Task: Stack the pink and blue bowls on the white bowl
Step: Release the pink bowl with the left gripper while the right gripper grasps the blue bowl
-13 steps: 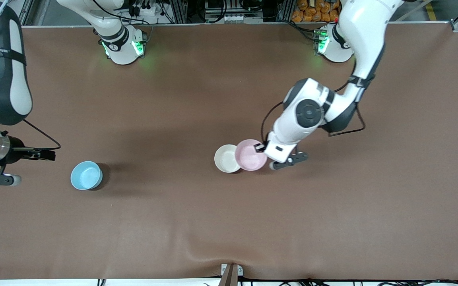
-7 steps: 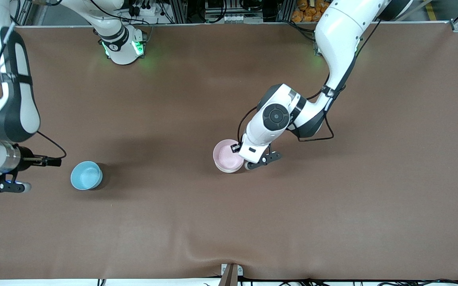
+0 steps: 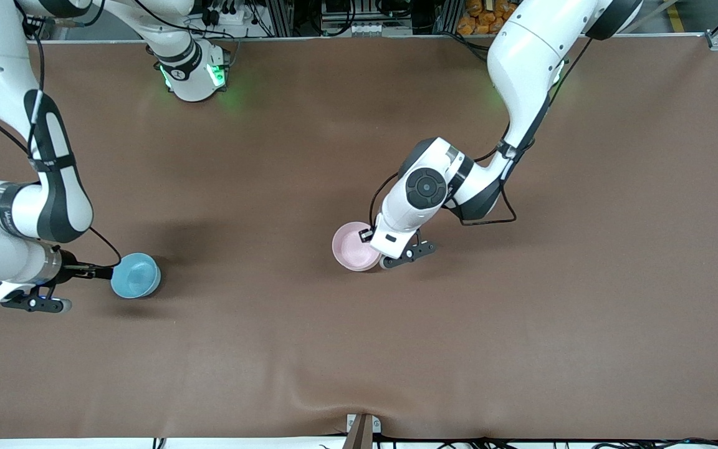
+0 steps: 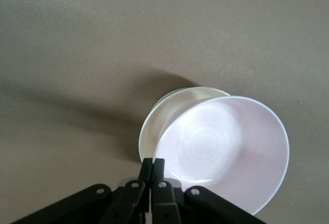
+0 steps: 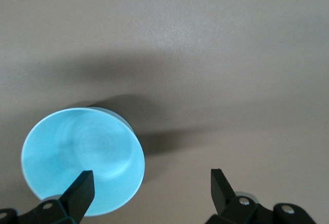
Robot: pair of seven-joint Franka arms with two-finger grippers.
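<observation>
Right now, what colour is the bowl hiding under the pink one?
White bowl, peeking out beneath the pink bowl held by the left gripper; the left wrist view shows it best.

Pink bowl (image 3: 353, 246) hides most of the white bowl (image 4: 157, 118)

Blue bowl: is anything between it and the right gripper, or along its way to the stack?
Nothing visible. The right gripper, fingers open, sits right at the blue bowl. Only bare table lies between it and the pink bowl, held over the white bowl by the left gripper.
</observation>
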